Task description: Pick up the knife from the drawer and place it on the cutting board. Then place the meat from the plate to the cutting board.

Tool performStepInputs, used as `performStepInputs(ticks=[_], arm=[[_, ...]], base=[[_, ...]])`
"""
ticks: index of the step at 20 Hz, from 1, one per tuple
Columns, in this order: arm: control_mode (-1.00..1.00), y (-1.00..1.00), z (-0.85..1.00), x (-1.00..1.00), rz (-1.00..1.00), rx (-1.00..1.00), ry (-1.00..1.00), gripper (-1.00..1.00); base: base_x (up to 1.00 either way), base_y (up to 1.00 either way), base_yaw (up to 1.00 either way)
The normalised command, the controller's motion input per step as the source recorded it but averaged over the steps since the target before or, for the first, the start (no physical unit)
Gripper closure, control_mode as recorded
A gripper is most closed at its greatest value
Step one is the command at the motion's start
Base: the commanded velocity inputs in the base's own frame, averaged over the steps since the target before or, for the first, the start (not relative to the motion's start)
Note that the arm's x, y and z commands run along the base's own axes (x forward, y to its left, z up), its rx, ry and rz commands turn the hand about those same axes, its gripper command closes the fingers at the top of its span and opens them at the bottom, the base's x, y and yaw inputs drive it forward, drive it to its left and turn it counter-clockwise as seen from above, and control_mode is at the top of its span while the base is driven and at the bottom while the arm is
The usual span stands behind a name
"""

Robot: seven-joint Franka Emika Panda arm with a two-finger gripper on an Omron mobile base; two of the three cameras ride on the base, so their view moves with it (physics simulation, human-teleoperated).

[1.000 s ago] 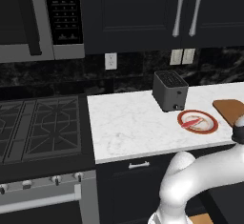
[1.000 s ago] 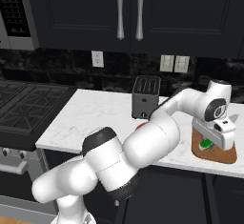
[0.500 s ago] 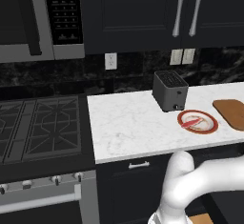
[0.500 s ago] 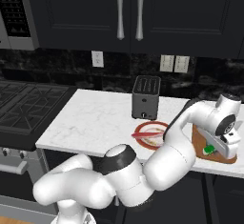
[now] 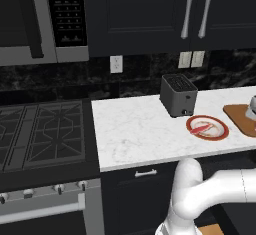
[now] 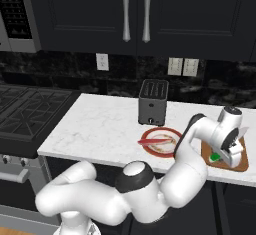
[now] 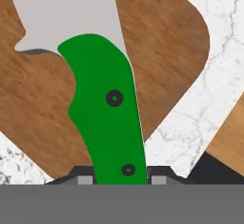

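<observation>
Beside the cutting board (image 6: 242, 159), meat (image 6: 155, 141) lies on plate (image 6: 172, 146).

1. Legible text, labels, brands, numbers, signs: none can be read in any view.
2. Microwave control panel (image 5: 67, 11): rows of pale marks, too small to read.
3. Knife (image 7: 107, 104): plain green handle with two dark rivets, no lettering.
</observation>
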Motion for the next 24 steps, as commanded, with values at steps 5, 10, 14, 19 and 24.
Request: performStepInputs(ticks=[5, 10, 14, 19, 24], arm=[[-1.0, -0.04, -0.22, 0.38, 0.0, 0.0, 0.0, 1.0], [-1.0, -0.07, -0.59, 0.15, 0.0, 0.0, 0.01, -1.0], [-1.0, 0.0, -0.66, 0.0, 0.0, 0.0, -0.01, -1.0], [-1.0, 0.0, -0.16, -0.04, 0.0, 0.0, -0.03, -1.0], [-1.0, 0.33, 0.63, -0.47, 0.0, 0.0, 0.01, -1.0]], base=[[0.0, 0.0, 0.0], [0.0, 0.0, 0.0], [0.0, 0.0, 0.0], [0.0, 0.0, 0.0], [0.0, 0.0, 0.0]])
